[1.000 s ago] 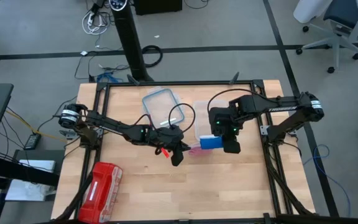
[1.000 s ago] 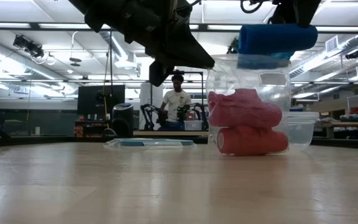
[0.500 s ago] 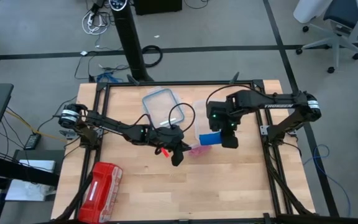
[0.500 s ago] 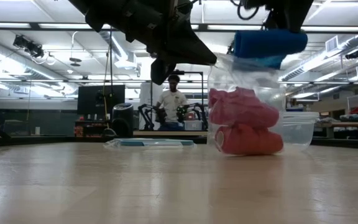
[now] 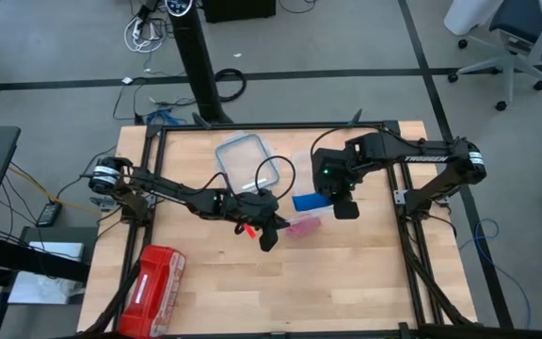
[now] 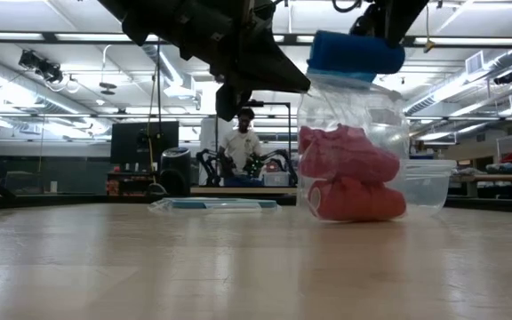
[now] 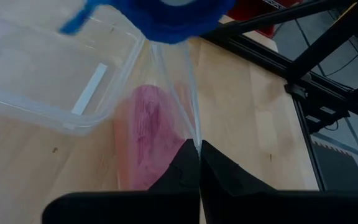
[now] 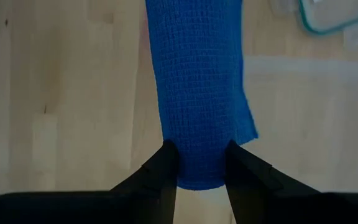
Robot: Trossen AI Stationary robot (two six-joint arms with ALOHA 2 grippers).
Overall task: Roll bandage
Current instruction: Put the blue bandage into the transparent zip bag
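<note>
Your right gripper (image 8: 196, 167) is clamped on the rolled blue bandage (image 6: 356, 55), held in the air directly above the mouth of the clear bag (image 6: 354, 116) holding pink rolls (image 6: 349, 176); your left gripper (image 7: 199, 163) is pinched together on that bag's edge

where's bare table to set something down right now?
Bare wood along the near edge, right of the red pack, and the left part below the left arm. Crowded mid-table: lid, clear container, plastic bag, bandage, both grippers.
</note>
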